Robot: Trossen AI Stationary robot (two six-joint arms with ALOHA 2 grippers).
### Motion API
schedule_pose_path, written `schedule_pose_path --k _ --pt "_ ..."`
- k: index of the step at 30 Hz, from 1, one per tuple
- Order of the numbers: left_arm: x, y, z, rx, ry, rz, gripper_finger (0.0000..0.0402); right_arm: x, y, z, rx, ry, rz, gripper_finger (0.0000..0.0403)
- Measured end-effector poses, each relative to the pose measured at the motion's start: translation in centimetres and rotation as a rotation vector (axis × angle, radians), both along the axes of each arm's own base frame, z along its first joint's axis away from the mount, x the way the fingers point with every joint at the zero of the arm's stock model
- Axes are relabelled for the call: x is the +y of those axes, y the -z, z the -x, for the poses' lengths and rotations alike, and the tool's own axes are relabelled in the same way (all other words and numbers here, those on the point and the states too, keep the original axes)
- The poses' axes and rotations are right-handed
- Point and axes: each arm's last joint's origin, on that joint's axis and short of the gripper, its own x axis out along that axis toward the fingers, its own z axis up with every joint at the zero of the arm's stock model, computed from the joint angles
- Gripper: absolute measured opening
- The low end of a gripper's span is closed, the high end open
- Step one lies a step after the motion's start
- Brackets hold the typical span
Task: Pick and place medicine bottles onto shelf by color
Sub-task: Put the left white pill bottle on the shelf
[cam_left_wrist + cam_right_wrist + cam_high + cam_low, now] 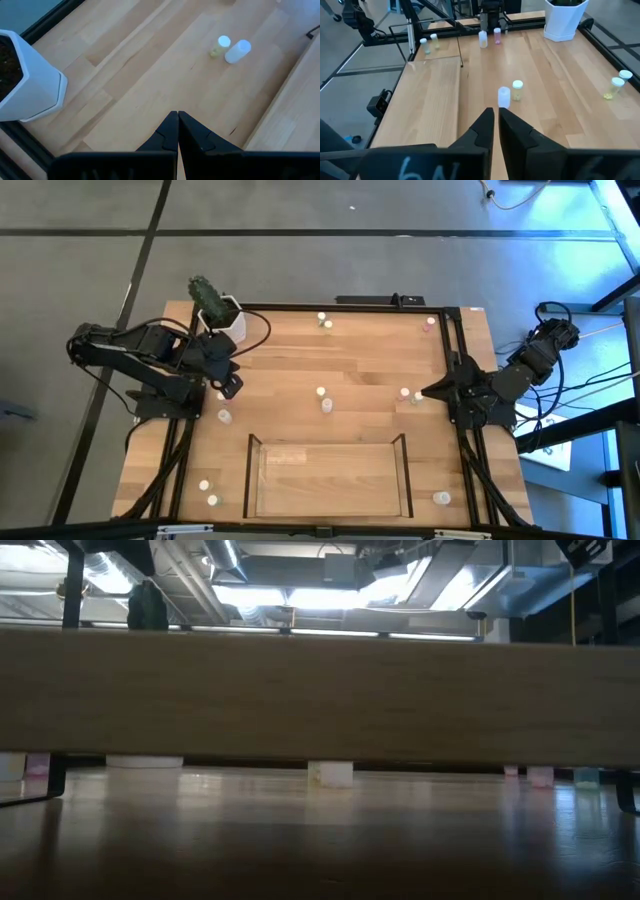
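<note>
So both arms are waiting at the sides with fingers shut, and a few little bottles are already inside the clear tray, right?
Not quite. The high view shows the tray holds no bottles; they all stand scattered on the table around it. The rest is right.

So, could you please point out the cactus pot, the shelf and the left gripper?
cactus pot (35, 90), left wrist view, white side wall.
shelf (249, 478), high view, left wall.
left gripper (178, 116), left wrist view, between closed fingertips.
</note>
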Motion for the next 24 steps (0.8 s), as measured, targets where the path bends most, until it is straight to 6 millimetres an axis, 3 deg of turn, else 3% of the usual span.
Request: schedule_pose_path --k 15,24 --pt "-0.28 0.10 0.01 0.028 0.077 0.070 0.0003 0.00 0.01 0.00 0.001 0.000 0.000 0.0030" --pt "-0.29 0.10 0.01 0.029 0.078 0.074 0.0076 0.01 0.00 -0.01 0.000 0.000 0.000 0.0030"
